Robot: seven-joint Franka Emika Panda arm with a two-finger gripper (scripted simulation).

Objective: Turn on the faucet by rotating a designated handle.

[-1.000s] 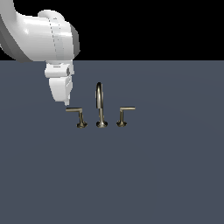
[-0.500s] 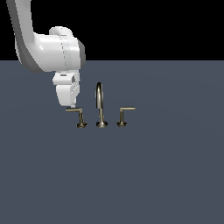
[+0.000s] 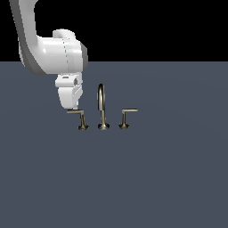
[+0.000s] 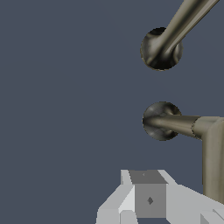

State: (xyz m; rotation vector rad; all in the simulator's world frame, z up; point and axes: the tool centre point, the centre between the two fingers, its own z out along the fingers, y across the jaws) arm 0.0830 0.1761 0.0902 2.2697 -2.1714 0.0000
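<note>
The brass faucet (image 3: 103, 107) stands on the grey floor, its arched spout between two L-shaped levers. The handle (image 3: 78, 116), the lever with the longer bar, is on the exterior view's left; the shorter lever (image 3: 127, 116) is on the right. My gripper (image 3: 72, 107) hangs just above the outer end of the handle's bar and looks shut and empty. In the wrist view the handle's round base (image 4: 161, 121) and its bar (image 4: 213, 162) lie beside my gripper (image 4: 148, 200), and the spout's base (image 4: 160, 49) is farther off.
The flat dark grey floor (image 3: 156, 178) spreads around the faucet. My white arm (image 3: 53, 53) reaches down from the exterior view's upper left.
My gripper has moved toward the exterior view's right and lowered close to the outer end of the handle's bar. The faucet's levers have not visibly turned.
</note>
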